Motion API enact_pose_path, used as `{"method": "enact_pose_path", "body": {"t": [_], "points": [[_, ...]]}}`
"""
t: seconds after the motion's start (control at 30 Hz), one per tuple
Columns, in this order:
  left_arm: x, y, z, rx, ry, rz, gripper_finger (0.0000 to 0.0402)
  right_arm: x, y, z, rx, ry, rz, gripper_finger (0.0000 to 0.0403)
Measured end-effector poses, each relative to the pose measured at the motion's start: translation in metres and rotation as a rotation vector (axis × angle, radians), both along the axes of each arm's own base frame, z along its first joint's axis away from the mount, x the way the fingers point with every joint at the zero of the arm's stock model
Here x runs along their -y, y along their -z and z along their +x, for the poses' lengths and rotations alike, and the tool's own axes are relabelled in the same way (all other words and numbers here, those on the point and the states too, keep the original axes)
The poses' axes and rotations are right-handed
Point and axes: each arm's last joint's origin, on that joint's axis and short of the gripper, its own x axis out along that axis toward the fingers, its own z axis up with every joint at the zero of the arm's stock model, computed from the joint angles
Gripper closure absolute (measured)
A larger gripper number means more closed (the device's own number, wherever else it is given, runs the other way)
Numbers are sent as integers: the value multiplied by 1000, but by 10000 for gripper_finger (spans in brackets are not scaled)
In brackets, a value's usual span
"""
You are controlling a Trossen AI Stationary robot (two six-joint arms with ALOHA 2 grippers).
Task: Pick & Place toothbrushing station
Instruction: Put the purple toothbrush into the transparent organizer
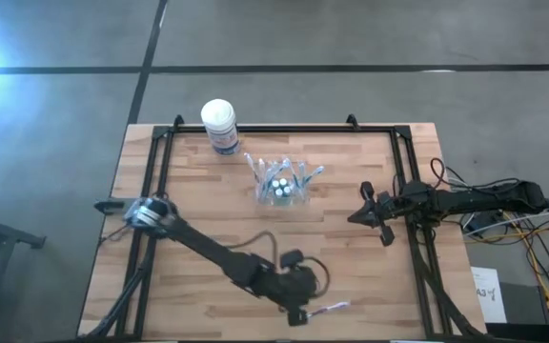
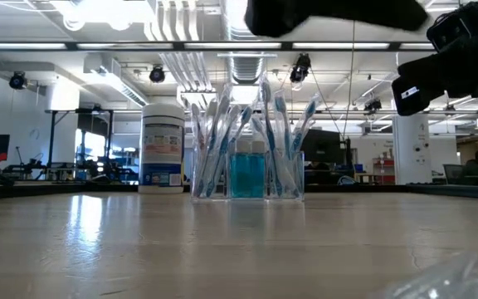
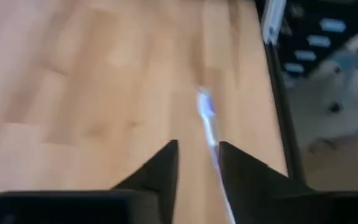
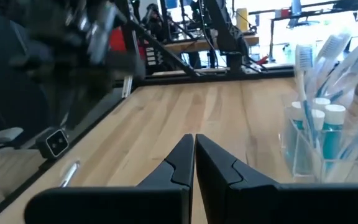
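One toothbrush point(image 1: 330, 308) lies at the near table edge, well below the left gripper's point(image 1: 296, 314) partly open fingers point(image 3: 160, 171).

Left wrist view: the brush's handle passes behind one finger, its blue head pointing ahead; it is not pinched but lying on the table. Remaining toothbrushes and white-capped tubes point(image 1: 280, 187) stand in the clear cup point(image 1: 284, 191) mid-table, beside a white-lidded canister point(image 1: 219, 124). Right gripper point(image 1: 362, 211) waits, fingers together, empty, near the right edge.
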Motion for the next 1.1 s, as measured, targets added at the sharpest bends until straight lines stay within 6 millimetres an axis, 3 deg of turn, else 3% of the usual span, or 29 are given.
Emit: {"method": "enact_pose_path", "body": {"t": [0.2, 0.4, 0.67, 1.1], "points": [[15, 27, 35, -130, 127, -83, 218, 0, 0, 0, 2, 1, -1, 390], [16, 54, 52, -268, 200, -172, 176, 0, 0, 0, 2, 4, -1, 390], [11, 83, 47, -437, 175, -112, 172, 1, 0, 0, 6, 22, -6, 390], [-27, 88, 48, -524, 21, 74, 172, 1, -1, 0, 16, 22, -5, 390]]}}
